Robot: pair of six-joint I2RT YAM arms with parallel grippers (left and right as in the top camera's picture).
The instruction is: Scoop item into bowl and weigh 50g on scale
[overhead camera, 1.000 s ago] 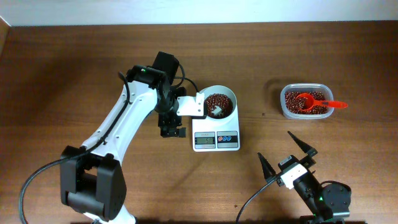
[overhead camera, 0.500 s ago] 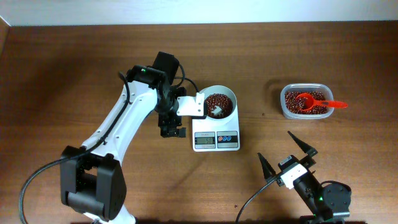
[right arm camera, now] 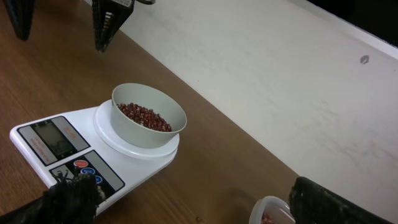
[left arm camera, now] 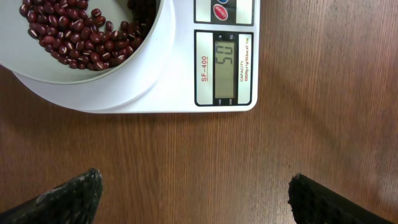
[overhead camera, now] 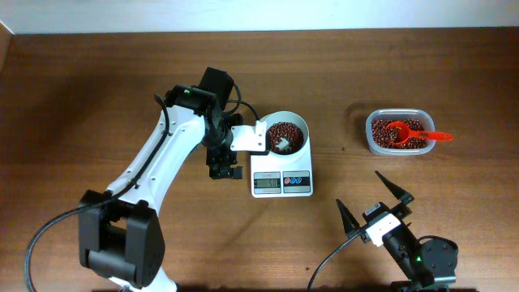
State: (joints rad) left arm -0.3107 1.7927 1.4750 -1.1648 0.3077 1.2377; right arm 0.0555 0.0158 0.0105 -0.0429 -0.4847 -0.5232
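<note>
The white bowl (overhead camera: 285, 114) sits on the white scale (overhead camera: 282, 174) at mid-table, holding dark red-brown beans (overhead camera: 285, 131). In the left wrist view the scale (left arm camera: 186, 102) shows 50 on its display, with the bowl (left arm camera: 18, 50) and beans (left arm camera: 74, 31) at the top left. My left gripper (overhead camera: 225, 170) hangs open just left of the scale, over bare wood, its jaws (left arm camera: 196, 186) wide with nothing between them. My right gripper (overhead camera: 373, 203) stands open and empty near the front right. Its camera sees the bowl (right arm camera: 134, 134) and scale (right arm camera: 37, 127) ahead.
A clear plastic tub (overhead camera: 397, 148) with more beans and an orange-red scoop (overhead camera: 409, 134) lying in it stands at the back right; its corner shows by the right finger (right arm camera: 270, 211). The table's far edge meets a pale wall (right arm camera: 280, 81).
</note>
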